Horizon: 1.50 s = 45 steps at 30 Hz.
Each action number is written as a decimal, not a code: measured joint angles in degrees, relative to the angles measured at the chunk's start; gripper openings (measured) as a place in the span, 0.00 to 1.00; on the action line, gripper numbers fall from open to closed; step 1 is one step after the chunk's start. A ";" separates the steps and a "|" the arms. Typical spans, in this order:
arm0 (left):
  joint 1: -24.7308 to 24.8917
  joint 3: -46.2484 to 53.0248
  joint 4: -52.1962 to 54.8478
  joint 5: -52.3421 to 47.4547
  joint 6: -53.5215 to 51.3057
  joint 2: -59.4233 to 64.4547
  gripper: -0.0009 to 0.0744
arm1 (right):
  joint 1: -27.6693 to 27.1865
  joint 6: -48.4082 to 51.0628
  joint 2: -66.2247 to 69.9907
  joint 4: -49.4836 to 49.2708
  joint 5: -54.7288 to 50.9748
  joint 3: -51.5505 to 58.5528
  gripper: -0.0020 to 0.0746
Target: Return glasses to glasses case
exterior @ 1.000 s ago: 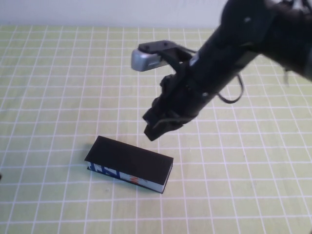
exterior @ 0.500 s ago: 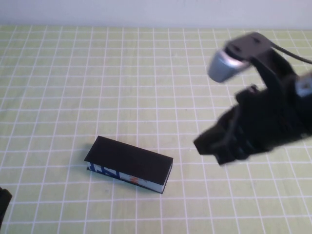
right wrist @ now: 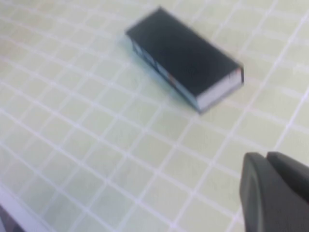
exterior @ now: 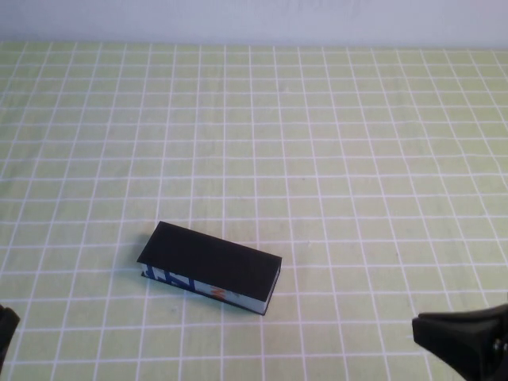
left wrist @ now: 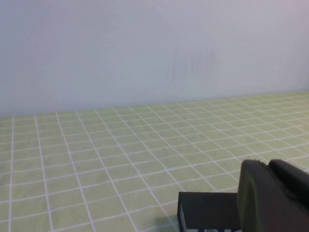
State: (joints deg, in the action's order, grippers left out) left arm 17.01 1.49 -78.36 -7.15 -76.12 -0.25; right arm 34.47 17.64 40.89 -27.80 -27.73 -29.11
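The glasses case lies shut on the green checked cloth, left of centre, its black lid up and its blue-white patterned edge with the orange-red mark facing me. It also shows in the left wrist view and the right wrist view. The glasses are out of view. My right gripper is at the near right corner, well apart from the case, shut and empty. My left gripper barely shows at the near left edge, shut and empty.
The green cloth with a white grid covers the table. A plain pale wall rises behind its far edge.
My right arm has pulled away from above the case, moving right and then down to the near right corner. The case has not moved.
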 joint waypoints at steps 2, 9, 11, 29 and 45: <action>0.00 0.00 0.00 0.00 0.00 0.08 0.01 | 0.00 0.00 -1.18 -0.01 0.00 3.25 0.01; 0.00 0.00 0.00 0.00 0.00 0.39 0.01 | 0.00 0.00 -1.67 2.14 2.66 7.27 0.01; 0.00 0.00 0.00 0.00 0.00 0.39 0.01 | 0.00 0.00 -1.67 2.07 3.56 7.26 0.01; 0.00 0.00 -0.21 0.61 0.00 0.39 0.01 | -31.83 3.72 -29.34 7.38 18.53 23.43 0.01; 0.00 0.00 -0.21 1.00 0.00 0.39 0.01 | -29.82 3.91 -41.34 6.12 20.36 30.62 0.01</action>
State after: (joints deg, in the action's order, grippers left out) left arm 17.01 1.49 -78.57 -6.15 -76.12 0.14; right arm 4.65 21.55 -0.45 -21.68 -7.37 1.51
